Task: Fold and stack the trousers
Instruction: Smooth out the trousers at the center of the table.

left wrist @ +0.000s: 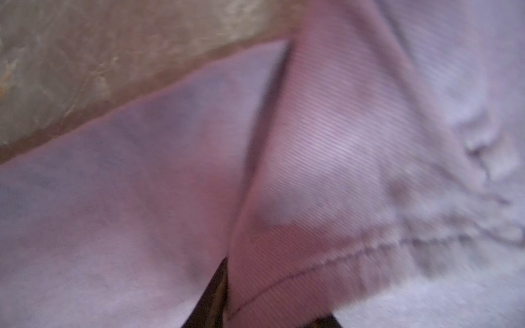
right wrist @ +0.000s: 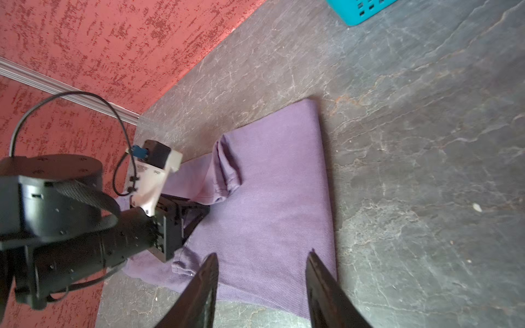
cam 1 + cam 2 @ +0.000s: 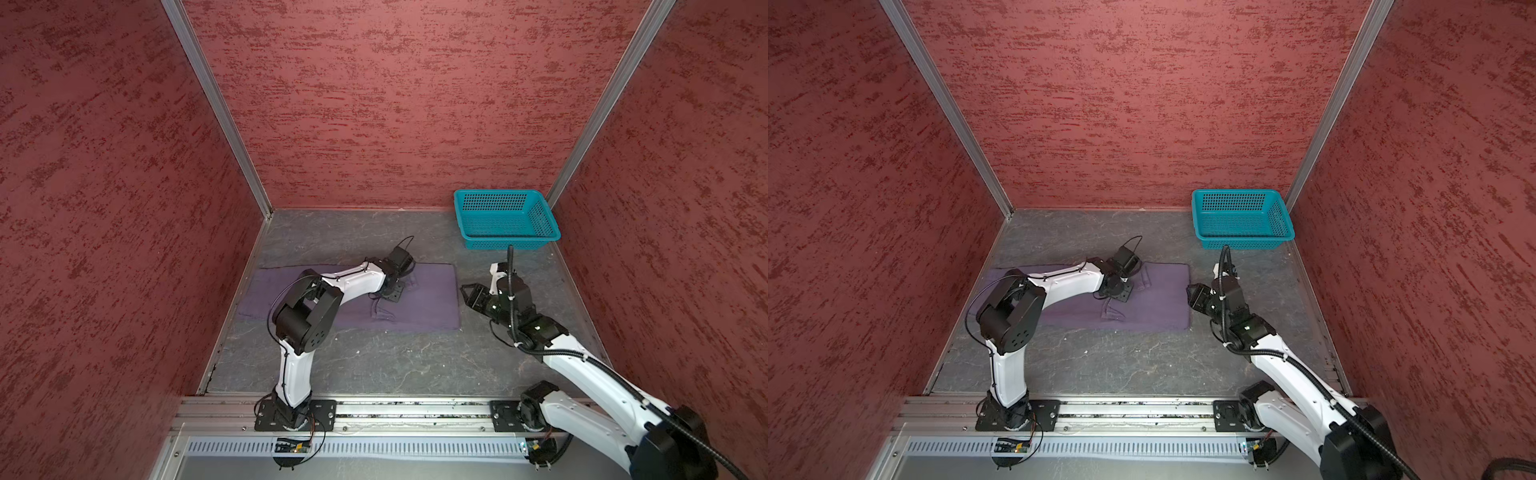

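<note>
One pair of purple trousers [image 3: 424, 301] lies flat across the worktop [image 3: 374, 365], already folded into a long band. It reaches from near the left edge to somewhat past the middle.

A little to the right of the middle of the band, the left end effector [image 3: 392, 293] is down on the cloth. The left wrist view shows a raised fold with a stitched hem running between its fingers [image 1: 216, 295], so it is about to pinch the trousers. How many layers it will catch, I cannot tell. I judge this to be the first risk: if only the top layer is caught, a lift would pull the fold open and leave the lower layer behind. A weak grip on such soft cloth could also slip.

Just beside the right end of the trousers, the right end effector [image 3: 467, 295] hovers with its fingers spread and nothing between them. As it holds nothing, a pull by the left arm alone may drag or twist the whole band.

At the back right corner stands a teal basket [image 3: 509, 240], well apart from the trousers. It looks smaller than the band, so if the trousers go there, a loose fold may hang over its rim.
</note>
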`<state>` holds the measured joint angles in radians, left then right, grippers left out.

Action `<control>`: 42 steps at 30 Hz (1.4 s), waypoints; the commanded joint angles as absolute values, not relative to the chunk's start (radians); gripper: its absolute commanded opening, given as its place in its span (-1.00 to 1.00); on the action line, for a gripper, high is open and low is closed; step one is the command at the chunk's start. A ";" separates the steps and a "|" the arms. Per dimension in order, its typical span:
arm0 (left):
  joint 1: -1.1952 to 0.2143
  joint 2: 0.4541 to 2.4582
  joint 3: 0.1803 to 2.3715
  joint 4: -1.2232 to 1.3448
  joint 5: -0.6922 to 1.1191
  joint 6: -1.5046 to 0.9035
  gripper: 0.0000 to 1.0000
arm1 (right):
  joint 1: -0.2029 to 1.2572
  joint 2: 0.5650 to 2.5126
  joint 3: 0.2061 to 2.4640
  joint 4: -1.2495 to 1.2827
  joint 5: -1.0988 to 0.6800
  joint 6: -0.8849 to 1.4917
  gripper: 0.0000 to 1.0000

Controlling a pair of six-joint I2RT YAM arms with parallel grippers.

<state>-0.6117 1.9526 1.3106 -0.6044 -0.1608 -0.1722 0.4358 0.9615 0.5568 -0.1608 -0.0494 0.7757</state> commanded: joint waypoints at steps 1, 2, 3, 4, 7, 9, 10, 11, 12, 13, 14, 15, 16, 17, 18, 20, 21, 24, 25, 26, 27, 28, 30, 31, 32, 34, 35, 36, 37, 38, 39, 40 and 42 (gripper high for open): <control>-0.528 1.898 1.281 -0.578 0.042 -0.243 -0.41 | 0.423 0.972 0.549 -0.109 -0.079 0.789 -0.01; -0.497 1.893 1.270 -0.562 0.130 -0.264 -0.48 | 0.421 0.978 0.548 -0.104 -0.084 0.788 0.00; -0.469 1.889 1.258 -0.543 0.208 -0.290 -0.57 | 0.419 0.984 0.548 -0.101 -0.088 0.789 -0.01; -0.445 1.883 1.243 -0.521 0.276 -0.308 -0.64 | 0.418 0.990 0.548 -0.096 -0.092 0.790 -0.02; -0.394 1.871 1.205 -0.453 0.470 -0.361 -0.98 | 0.414 0.999 0.545 -0.087 -0.104 0.794 -0.03; -0.372 1.862 1.187 -0.412 0.591 -0.400 -1.00 | 0.411 1.000 0.541 -0.085 -0.104 0.792 -0.04; -0.367 1.855 1.183 -0.402 0.628 -0.415 -1.00 | 0.410 1.002 0.541 -0.085 -0.104 0.792 -0.04; -0.362 1.842 1.177 -0.389 0.661 -0.429 -1.00 | 0.408 1.002 0.540 -0.084 -0.104 0.792 -0.05; -0.359 1.828 1.171 -0.380 0.684 -0.440 -1.00 | 0.406 1.004 0.540 -0.083 -0.104 0.795 -0.05; -0.354 1.817 1.167 -0.373 0.701 -0.449 -1.00 | 0.404 1.006 0.539 -0.081 -0.106 0.795 -0.06; -0.350 1.808 1.164 -0.367 0.720 -0.457 -1.00 | 0.404 1.008 0.538 -0.079 -0.107 0.796 -0.06; -0.343 1.801 1.164 -0.367 0.734 -0.466 -1.00 | 0.403 1.011 0.537 -0.076 -0.109 0.795 -0.06; -0.336 1.797 1.164 -0.370 0.744 -0.476 -1.00 | 0.403 1.012 0.535 -0.074 -0.111 0.797 -0.07; -0.325 1.790 1.163 -0.375 0.754 -0.484 -1.00 | 0.402 1.015 0.533 -0.071 -0.112 0.798 -0.07; -0.313 1.779 1.159 -0.380 0.760 -0.493 -1.00 | 0.402 1.017 0.531 -0.068 -0.114 0.799 -0.08; -0.285 1.747 1.145 -0.385 0.765 -0.517 -1.00 | 0.400 1.023 0.530 -0.062 -0.118 0.801 -0.09; -0.269 1.731 1.138 -0.386 0.767 -0.525 -1.00 | 0.400 1.025 0.530 -0.063 -0.120 0.801 -0.09; -0.227 1.688 1.126 -0.411 0.768 -0.537 -1.00 | 0.398 1.028 0.526 -0.058 -0.121 0.799 -0.10; -0.216 1.674 1.121 -0.421 0.769 -0.538 -1.00 | 0.398 1.031 0.526 -0.057 -0.121 0.800 -0.11; -0.207 1.661 1.111 -0.430 0.769 -0.540 -1.00 | 0.397 1.035 0.526 -0.057 -0.123 0.799 -0.11; -0.201 1.651 1.104 -0.437 0.769 -0.540 -1.00 | 0.396 1.037 0.528 -0.055 -0.124 0.800 -0.12; -0.194 1.641 1.095 -0.443 0.766 -0.540 -1.00 | 0.396 1.040 0.528 -0.052 -0.127 0.800 -0.12; -0.183 1.633 1.077 -0.454 0.761 -0.538 -1.00 | 0.396 1.044 0.527 -0.046 -0.130 0.802 -0.12; -0.175 1.632 1.065 -0.455 0.760 -0.538 -1.00 | 0.396 1.046 0.526 -0.045 -0.132 0.802 -0.12; -0.169 1.635 1.055 -0.460 0.757 -0.540 -1.00 | 0.394 1.049 0.526 -0.046 -0.132 0.801 -0.12; -0.149 1.637 1.030 -0.459 0.758 -0.554 -1.00 | 0.394 1.055 0.526 -0.046 -0.135 0.802 -0.13; -0.138 1.636 1.018 -0.455 0.760 -0.564 -1.00 | 0.394 1.057 0.526 -0.044 -0.136 0.802 -0.13; -0.127 1.631 1.004 -0.448 0.766 -0.574 -1.00 | 0.393 1.057 0.526 -0.044 -0.139 0.802 -0.13; -0.116 1.624 0.993 -0.442 0.774 -0.586 -1.00 | 0.393 1.057 0.525 -0.044 -0.140 0.800 -0.12; -0.107 1.618 0.987 -0.442 0.778 -0.594 -1.00 | 0.392 1.058 0.523 -0.042 -0.141 0.798 -0.13; -0.102 1.609 0.982 -0.449 0.779 -0.601 -1.00 | 0.393 1.061 0.522 -0.043 -0.141 0.797 -0.12; -0.096 1.600 0.981 -0.463 0.779 -0.605 -1.00 | 0.393 1.065 0.522 -0.043 -0.141 0.796 -0.12; -0.085 1.578 0.978 -0.481 0.783 -0.621 -1.00 | 0.392 1.076 0.522 -0.041 -0.141 0.795 -0.11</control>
<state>-0.0986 1.6341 0.9760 -0.4637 0.7593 -0.5922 0.4011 1.0657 0.5388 -0.0734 -0.1326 0.7868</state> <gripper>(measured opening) 0.072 0.441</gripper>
